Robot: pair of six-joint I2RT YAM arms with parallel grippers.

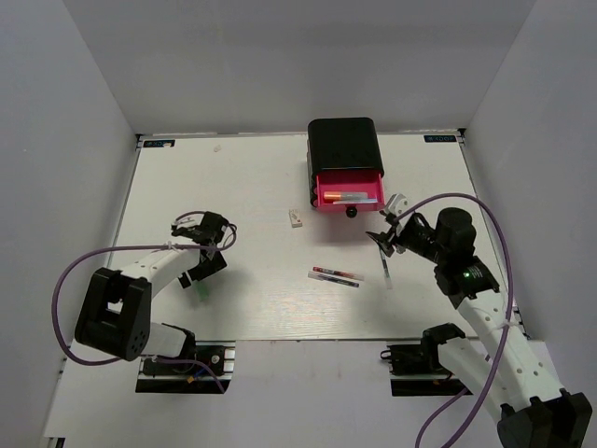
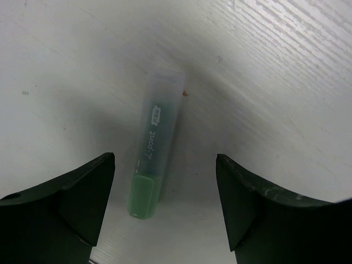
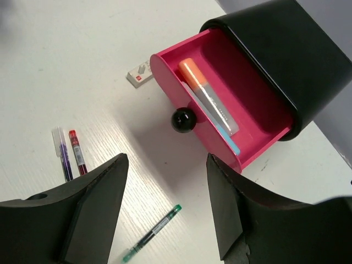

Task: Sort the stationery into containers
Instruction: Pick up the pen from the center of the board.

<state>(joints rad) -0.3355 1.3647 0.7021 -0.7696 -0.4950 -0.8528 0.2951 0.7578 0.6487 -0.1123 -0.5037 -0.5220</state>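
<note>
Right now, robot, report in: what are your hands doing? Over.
Left gripper open over green marker on table. Right gripper open, empty, facing open pink drawer. Pens loose on table, none blocking.

Left arm [image 1: 154, 271]: white link shells, black boxy joint housings, black base plate [image 1: 182, 369] at the near edge. Left cable [image 1: 54, 308]: purple, looped from base to wrist. Right arm [image 1: 492, 334]: same white shells, black cylindrical housing near the wrist, small green light [image 1: 464, 274] below it. Right cable [image 1: 452, 195]: purple, arched alongside. Left gripper [image 2: 165, 159] and right gripper [image 3: 168, 159]: mostly matt black. Fingers [image 2: 60, 206] broad, curved, tapered to blunt tips; small round hole near the root of one finger on each; faint pale scuffs on inner faces.
</note>
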